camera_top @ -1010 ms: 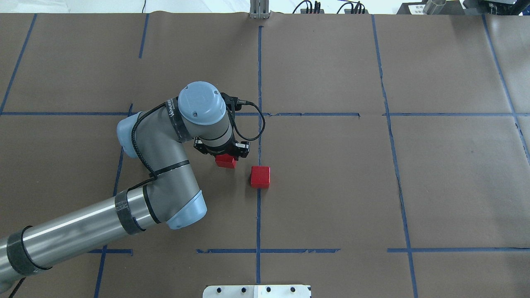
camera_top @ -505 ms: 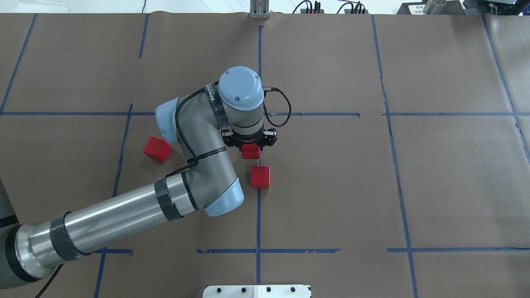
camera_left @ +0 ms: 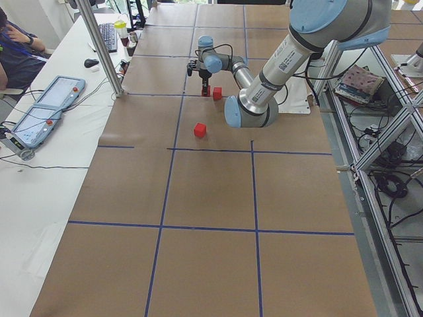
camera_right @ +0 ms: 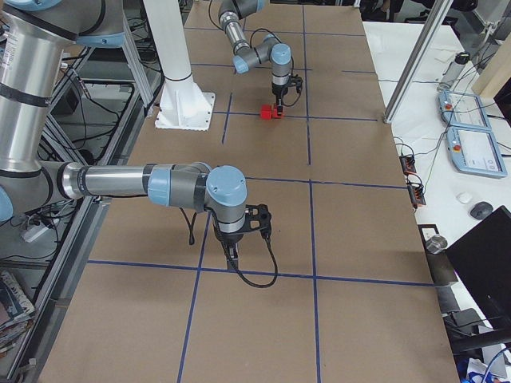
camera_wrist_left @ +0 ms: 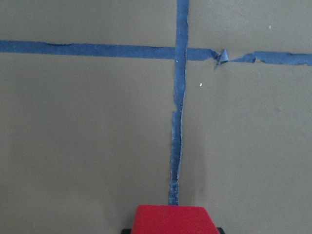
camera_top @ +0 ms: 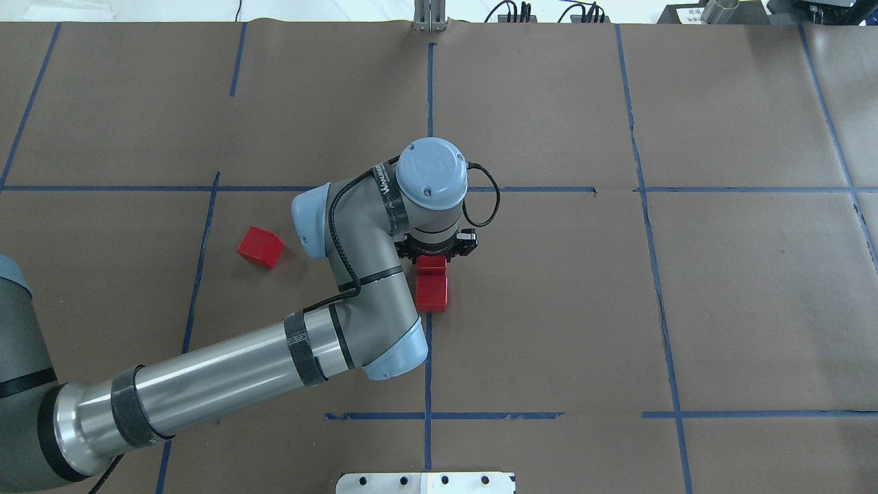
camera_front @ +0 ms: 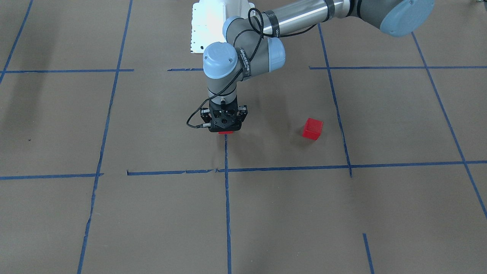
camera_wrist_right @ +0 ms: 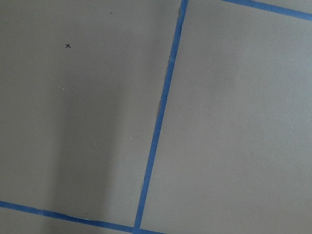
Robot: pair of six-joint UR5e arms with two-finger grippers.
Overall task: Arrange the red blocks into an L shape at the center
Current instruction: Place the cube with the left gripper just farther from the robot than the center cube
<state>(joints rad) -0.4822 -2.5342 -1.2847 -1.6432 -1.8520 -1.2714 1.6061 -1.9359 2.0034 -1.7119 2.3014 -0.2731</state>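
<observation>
Left end effector [camera_top: 437, 252] grips red block [camera_top: 432, 263] just beside second block [camera_top: 431, 295], center [camera_top: 528, 309].

The near right arm reaches out across the brown-papered table [camera_right: 359, 223], its right gripper [camera_right: 232, 254] pointing straight down well above it; whether its fingers are apart cannot be told from here. Far off, the left gripper [camera_right: 279, 100] also points straight down, with its fingers at a red block [camera_right: 279, 110]. That block is just short of a second red block [camera_right: 266, 114] lying toward the white base [camera_right: 185, 112].
</observation>
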